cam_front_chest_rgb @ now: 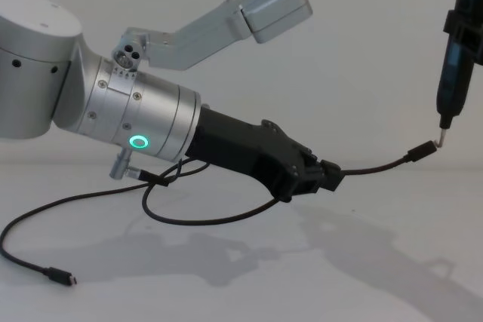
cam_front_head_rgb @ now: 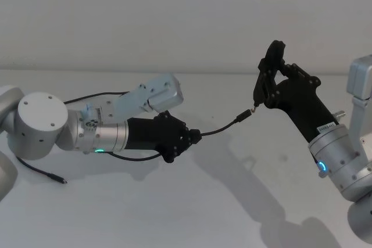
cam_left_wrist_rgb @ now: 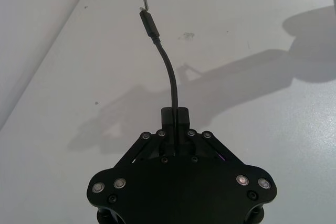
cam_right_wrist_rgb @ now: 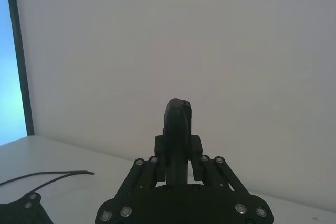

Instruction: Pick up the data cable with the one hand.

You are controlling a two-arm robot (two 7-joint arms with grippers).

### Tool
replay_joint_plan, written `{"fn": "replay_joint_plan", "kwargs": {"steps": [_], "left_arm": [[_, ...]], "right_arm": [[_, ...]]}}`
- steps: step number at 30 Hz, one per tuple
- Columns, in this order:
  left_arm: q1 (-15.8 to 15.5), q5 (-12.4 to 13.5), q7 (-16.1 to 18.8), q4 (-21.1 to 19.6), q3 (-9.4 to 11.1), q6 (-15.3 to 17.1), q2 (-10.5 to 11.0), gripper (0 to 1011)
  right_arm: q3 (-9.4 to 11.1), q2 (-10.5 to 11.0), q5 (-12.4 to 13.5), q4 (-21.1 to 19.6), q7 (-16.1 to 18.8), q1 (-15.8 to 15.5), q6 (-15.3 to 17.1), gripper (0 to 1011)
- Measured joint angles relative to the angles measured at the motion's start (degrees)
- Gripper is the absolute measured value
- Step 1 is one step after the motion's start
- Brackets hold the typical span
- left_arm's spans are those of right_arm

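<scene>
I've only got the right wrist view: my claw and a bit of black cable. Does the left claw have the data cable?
Observer: Yes. The left claw is shut on the data cable, a short way behind one plug.
Operator: Where is that plug?
Observer: In the air, its metal end right at the pin tip of the slim dark tool that the right claw holds.
Operator: And the cable's other end?
Observer: The other plug lies on the table.

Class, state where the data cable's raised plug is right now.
In the head view, right of centre: the plug sticks out from the left gripper, its tip at the pin tool held by the right gripper.
</scene>
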Motion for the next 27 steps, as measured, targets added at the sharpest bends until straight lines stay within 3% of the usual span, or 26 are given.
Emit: {"fn": "replay_joint_plan", "kwargs": {"steps": [27], "left_arm": [[0.0, 0.0, 0.0, 0.0, 0.0, 0.0, 0.0, 42]], "right_arm": [[0.3, -0.5, 0.0, 0.4, 0.2, 0.2, -0.3, 274]]}}
